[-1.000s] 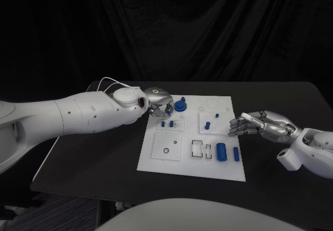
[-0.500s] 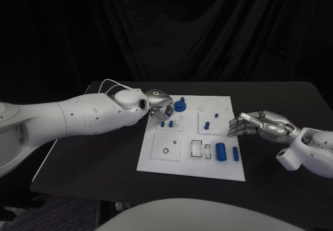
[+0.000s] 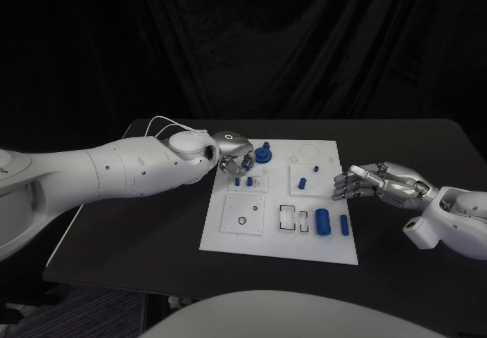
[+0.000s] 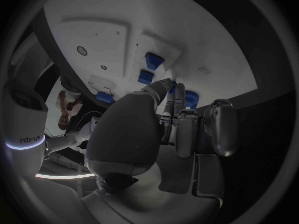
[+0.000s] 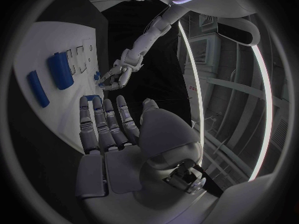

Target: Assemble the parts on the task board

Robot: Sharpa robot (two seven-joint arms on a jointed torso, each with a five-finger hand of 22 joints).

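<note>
Black table (image 3: 142, 239) against a dark curtain; white task board (image 3: 229, 236) sits mid-table.

Left hand (image 3: 233, 153) is over the board's far-left corner, fingers curled downward next to the blue knob-shaped part (image 3: 264, 153); left wrist view shows fingertips (image 4: 167, 87) just beside small blue parts, but contact or grip on anything: cannot tell.

Right hand (image 3: 381, 183) hovers at the board's right edge, fingers (image 5: 102, 122) extended side by side, slightly bent, holding nothing.

Parts on board: two small blue pegs (image 3: 243, 182) upright in the square plate below the left hand; two blue pegs (image 3: 302, 184) in the plate to its right; large blue cylinder (image 3: 324, 221) and slimmer blue pin (image 3: 345, 224) lying near the board's near-right area, side by side, apart.
</note>
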